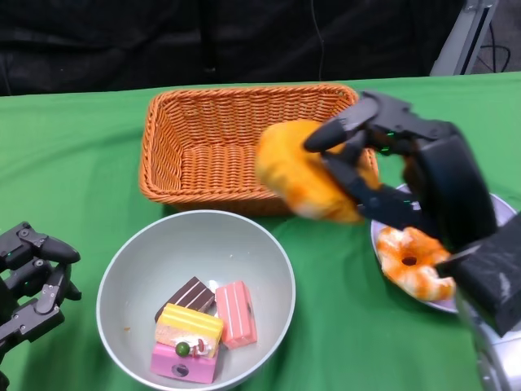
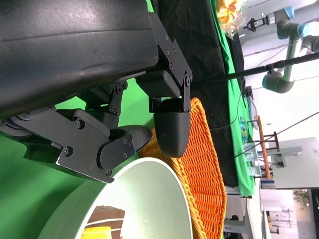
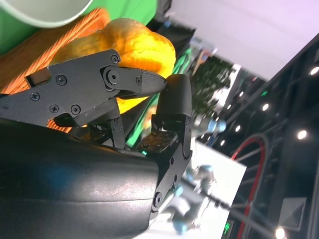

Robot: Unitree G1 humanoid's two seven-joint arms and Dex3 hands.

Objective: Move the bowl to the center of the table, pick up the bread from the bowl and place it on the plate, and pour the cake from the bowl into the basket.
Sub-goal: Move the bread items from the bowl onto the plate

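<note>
Between the fingers of the right hand (image 1: 383,167) sits the bread (image 1: 305,181), a golden-orange roll pinched from both sides and held in the air, above the near right corner of the basket (image 1: 203,138) and the green table (image 1: 73,147). Just below and to the outer side of that hand lies the plate (image 1: 501,208), carrying a glazed ring-shaped pastry (image 1: 413,261). Behind the roll the orange wicker basket appears to hold nothing, though the hand and bread hide its right corner. Nearer the robot, between the two hands, stands the grey bowl (image 1: 151,252), and in it are the cake pieces (image 1: 203,330): a chocolate-striped slice, a pink slice, and a yellow-and-pink block with small toppings (one a green ball). The left hand (image 1: 28,281) rests low just beside the bowl's outer rim, its fingers closed together, holding nothing. No writing or label can be read on any of these things.
</note>
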